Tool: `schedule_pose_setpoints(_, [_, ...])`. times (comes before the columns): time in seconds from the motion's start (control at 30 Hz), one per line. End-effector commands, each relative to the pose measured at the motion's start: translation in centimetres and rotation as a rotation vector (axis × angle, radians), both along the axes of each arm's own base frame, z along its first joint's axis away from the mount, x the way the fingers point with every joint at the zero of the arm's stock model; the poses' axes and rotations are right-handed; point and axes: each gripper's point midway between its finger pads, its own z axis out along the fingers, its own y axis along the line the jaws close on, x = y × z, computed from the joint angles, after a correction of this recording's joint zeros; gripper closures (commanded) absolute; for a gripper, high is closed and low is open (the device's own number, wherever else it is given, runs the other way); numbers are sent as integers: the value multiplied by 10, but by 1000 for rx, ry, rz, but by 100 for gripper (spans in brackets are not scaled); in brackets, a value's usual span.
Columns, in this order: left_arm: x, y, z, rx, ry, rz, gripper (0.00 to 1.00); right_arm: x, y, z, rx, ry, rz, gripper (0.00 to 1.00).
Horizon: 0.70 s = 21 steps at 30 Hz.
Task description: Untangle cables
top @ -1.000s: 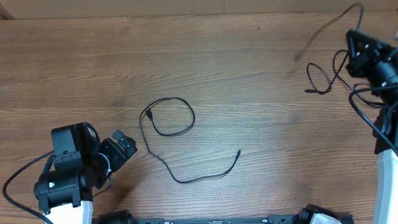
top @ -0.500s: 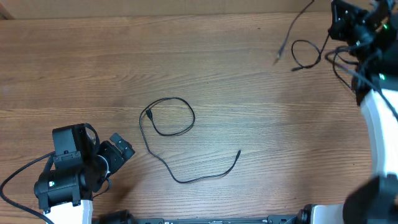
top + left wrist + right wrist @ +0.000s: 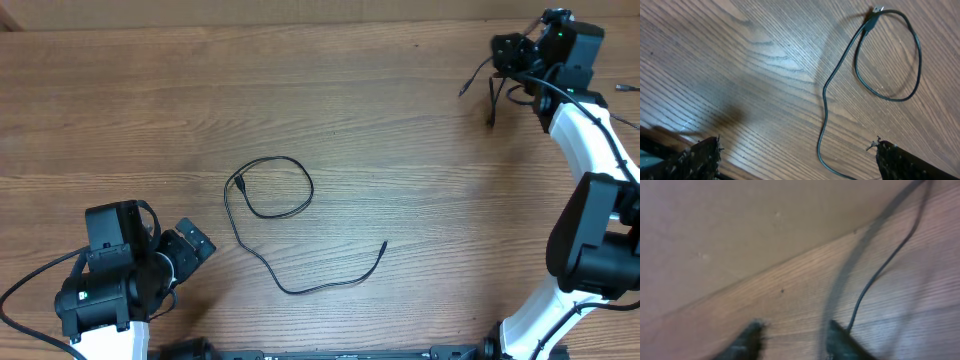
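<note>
One thin black cable (image 3: 268,212) lies in the middle of the table, a loop with a tail running right; in the left wrist view the same cable (image 3: 888,98) shows its plug at the top. My left gripper (image 3: 190,246) hangs above the table near the front left, open (image 3: 797,161), and the cable's tail lies on the wood to its right. My right gripper (image 3: 503,50) is at the table's back right. Thin cable strands (image 3: 491,100) dangle below it. In the blurred right wrist view the gripper (image 3: 792,341) has its jaws apart, with a cable (image 3: 880,275) against the right finger (image 3: 840,342).
The table's back edge meets a beige board (image 3: 740,225) just behind the right gripper. A short bit of cord (image 3: 626,88) shows at the far right edge. The right arm's white links (image 3: 590,150) run down the right side.
The right arm swung toward the back edge, carrying the cable bundle down and left. Its jaws went from shut to apart. The left arm and the middle cable stayed put.
</note>
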Motion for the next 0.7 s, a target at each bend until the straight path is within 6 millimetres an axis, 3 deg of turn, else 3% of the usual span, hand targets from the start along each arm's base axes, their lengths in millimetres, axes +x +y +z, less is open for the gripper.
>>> schedule_pose_setpoints(0.0, [0,3,6,22,-8,-9,1,6,6,39,-50,-71,17,4])
schedule_pose_setpoints(0.13, [0,3,5,22,-6,-9,0,0,6,86,-57,-122,12,0])
schedule_pose_setpoints(0.17, [0,3,5,23,-6,-9,0,-4,7,112,-62,-149,12,0])
schedule_pose_setpoints(0.3, [0,4,5,25,-6,-7,0,-25,11,182,-75,-218,11,0])
schedule_pose_setpoints(0.5, [0,4,6,27,-8,-7,0,-81,22,292,-106,-381,11,0])
schedule_pose_setpoints(0.67, [-1,8,5,50,-2,2,1,-137,32,359,-133,-531,7,0])
